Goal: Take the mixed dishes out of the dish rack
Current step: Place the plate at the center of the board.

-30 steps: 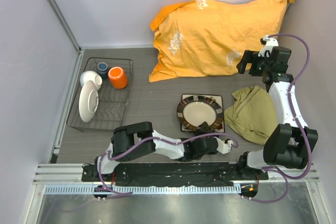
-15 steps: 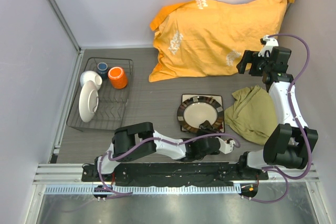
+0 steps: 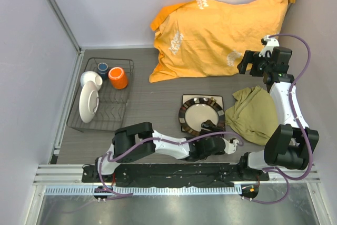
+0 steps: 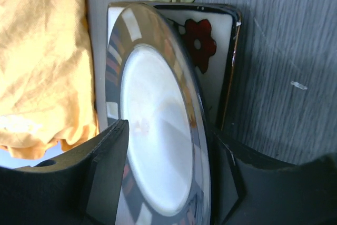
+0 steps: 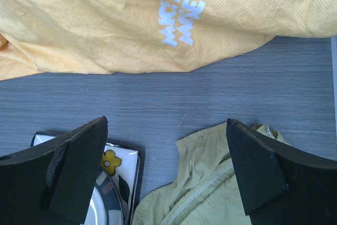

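- Left gripper (image 3: 208, 128): jaws parted, straddling 6 o'clock rim of round dark-rimmed plate (image 3: 200, 114); no pinch evident, reads as let-go.
- Round plate rests on square flowered plate (image 4: 220, 46) at table centre; stacking likely saves room.
- Dish rack (image 3: 128, 85) at 10 o'clock holds orange mug (image 3: 118, 77), blue cup (image 3: 102, 68), white dishes (image 3: 88, 104); not yet unloaded.
- Right gripper (image 5: 167, 130): fingers spread wide, empty, at 2 o'clock by green cloth (image 3: 253, 114); probably kept clear of left arm.

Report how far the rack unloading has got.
Done: square flowered plate and round plate stacked on the table. In hand: left pincer straddles the round plate's rim; grip unclear. Left in the dish rack: large white dish, smaller white one, orange mug, blue cup.
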Controlling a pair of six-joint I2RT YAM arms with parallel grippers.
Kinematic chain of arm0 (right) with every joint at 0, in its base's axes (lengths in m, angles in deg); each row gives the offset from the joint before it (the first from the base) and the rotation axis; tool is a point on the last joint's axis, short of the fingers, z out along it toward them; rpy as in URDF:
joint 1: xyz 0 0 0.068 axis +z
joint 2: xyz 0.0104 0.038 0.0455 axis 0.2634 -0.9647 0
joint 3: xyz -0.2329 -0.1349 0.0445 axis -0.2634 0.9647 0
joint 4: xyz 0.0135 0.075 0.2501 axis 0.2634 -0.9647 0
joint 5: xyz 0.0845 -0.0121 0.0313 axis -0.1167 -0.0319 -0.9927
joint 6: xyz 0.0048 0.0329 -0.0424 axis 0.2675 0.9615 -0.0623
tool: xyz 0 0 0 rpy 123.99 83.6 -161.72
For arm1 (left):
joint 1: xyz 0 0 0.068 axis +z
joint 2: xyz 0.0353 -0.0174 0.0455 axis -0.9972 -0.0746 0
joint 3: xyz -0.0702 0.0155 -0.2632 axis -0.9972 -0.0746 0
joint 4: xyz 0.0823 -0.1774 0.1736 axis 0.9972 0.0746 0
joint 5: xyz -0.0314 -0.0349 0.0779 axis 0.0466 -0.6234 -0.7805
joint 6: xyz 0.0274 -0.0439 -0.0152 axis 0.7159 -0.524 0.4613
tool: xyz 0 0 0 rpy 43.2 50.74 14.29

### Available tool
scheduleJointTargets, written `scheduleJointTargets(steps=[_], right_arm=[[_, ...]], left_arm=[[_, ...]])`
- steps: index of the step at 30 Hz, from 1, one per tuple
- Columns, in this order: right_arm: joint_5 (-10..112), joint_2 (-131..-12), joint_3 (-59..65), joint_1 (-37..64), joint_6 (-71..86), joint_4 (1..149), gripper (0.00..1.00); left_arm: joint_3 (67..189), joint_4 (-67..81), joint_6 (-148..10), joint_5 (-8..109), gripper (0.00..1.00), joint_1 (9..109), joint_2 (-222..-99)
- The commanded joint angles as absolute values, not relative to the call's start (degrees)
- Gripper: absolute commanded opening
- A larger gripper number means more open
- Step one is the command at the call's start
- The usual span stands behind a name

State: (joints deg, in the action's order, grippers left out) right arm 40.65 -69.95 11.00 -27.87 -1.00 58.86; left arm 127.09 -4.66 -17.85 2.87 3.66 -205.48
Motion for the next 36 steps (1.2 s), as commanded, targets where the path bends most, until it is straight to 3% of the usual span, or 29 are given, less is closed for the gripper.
scheduleJointTargets(steps=[1,36], right_arm=[[40.0,-69.7,10.1,-28.0,-1.5,59.6,1.0],[39.8,-70.0,10.1,-28.0,-1.7,59.5,1.0]], left_arm=[[131.1,2.9,-23.1,6.2,0.61,3.1,-201.9],[139.9,23.6,-33.5,18.8,0.62,5.7,-197.5]])
